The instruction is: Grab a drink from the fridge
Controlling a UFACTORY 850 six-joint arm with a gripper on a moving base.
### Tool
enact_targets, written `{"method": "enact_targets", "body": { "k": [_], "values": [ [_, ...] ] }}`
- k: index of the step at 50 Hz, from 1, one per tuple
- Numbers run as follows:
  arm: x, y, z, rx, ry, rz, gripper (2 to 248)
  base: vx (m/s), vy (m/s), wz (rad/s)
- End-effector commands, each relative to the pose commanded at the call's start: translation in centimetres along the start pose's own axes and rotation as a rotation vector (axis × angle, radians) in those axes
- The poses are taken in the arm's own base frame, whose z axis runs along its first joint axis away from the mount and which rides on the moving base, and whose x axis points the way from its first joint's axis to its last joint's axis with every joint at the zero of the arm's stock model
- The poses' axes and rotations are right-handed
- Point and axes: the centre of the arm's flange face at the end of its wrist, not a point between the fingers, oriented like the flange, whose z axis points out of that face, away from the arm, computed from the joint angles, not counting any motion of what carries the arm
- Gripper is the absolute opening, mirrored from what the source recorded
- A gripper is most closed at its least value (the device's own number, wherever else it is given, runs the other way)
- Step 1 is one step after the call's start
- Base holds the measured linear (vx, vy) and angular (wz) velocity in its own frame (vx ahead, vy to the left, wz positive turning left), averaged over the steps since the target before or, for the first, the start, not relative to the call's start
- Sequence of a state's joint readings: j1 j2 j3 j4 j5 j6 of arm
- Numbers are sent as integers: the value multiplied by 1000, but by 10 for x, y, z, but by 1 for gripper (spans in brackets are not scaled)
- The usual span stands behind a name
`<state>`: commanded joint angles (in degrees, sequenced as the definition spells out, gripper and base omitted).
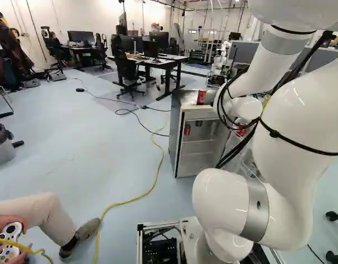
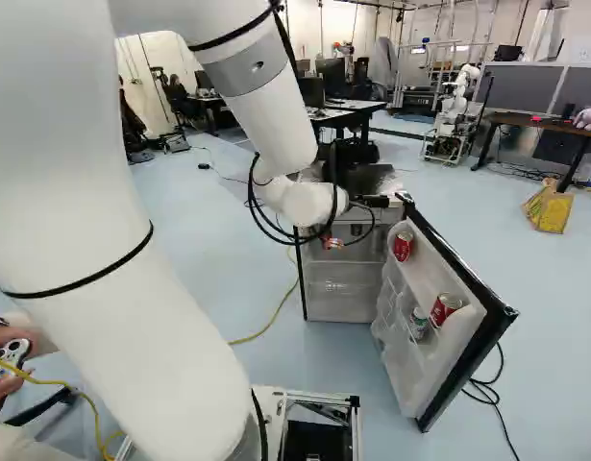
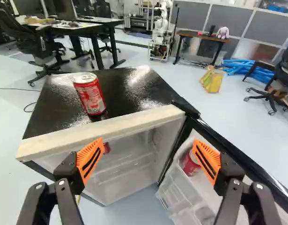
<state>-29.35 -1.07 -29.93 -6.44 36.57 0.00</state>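
Pincer (image 2: 374,202): released, with a wide gap between the orange pads (image 3: 90,159) and no contact with any can. In the wrist view, open doorway of the fridge (image 3: 92,124) ahead of the pincer (image 3: 148,142).

Nearest drinks in line with the fingers: one red can (image 3: 106,147) inside the fridge cabinet, beyond the pad farther from the door, partly hidden by that pad; one red can in the door rack (image 3: 190,163), beyond the door-side pad and just inward of it in the view.

Farther along the door (image 2: 458,259), outward from the hinge and to the door side of the pincer: another red can (image 2: 445,309) and a silver can (image 2: 419,324), close together.

Ahead of the pincer, above the cabinet opening: a red-and-silver can (image 3: 90,93), upright on the black fridge top.

Well beyond the fridge: a black-framed worktop (image 3: 83,28) with monitors, a yellow bag (image 3: 211,80) on the floor, and another robot (image 3: 160,28). Well behind the pincer, beside the base: a person's hands on a white game controller (image 1: 10,239).
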Motion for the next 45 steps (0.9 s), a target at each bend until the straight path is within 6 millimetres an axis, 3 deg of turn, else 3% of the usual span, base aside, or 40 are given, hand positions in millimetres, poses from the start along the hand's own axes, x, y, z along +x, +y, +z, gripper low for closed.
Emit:
{"method": "enact_targets", "body": {
  "k": [45],
  "values": [
    [12,66,-6,-157,-331,156,247,0,0,0]
  ]
}}
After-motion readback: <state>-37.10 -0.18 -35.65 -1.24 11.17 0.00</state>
